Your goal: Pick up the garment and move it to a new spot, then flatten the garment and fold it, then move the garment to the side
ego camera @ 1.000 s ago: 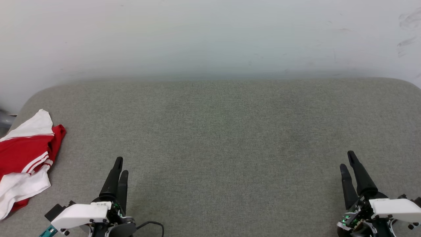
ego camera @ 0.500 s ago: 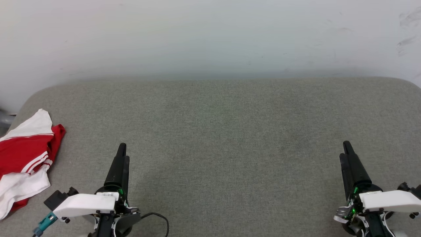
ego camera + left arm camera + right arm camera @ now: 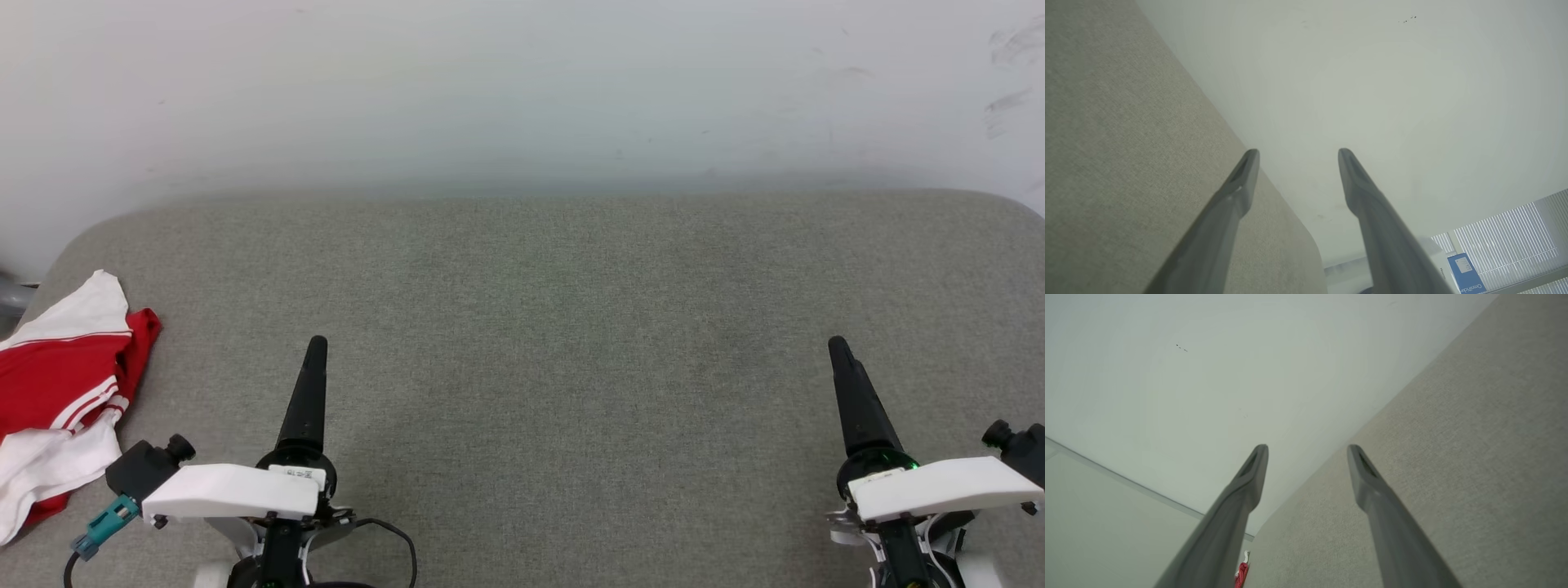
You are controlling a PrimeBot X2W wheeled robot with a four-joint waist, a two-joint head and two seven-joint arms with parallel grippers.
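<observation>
The red and white shirt is lying in a crumpled heap on the near left part of the gray padded table. It is sitting right at the table's left edge, and part of it is running out of the head view. It is lying there by itself.

The left gripper is reaching out over the near left part of the table, to the right of the shirt and apart from it. It is pointing toward the pale wall at the far side. In the left wrist view its two dark fingers are standing wide apart, with nothing between them. A blue box and window blinds are showing beyond the table's end.

The right gripper is reaching out over the near right part of the table, well apart from the shirt. Its fingers are standing wide apart too, holding nothing. In the right wrist view a small bit of the shirt is peeking out far off at the table's edge.
</observation>
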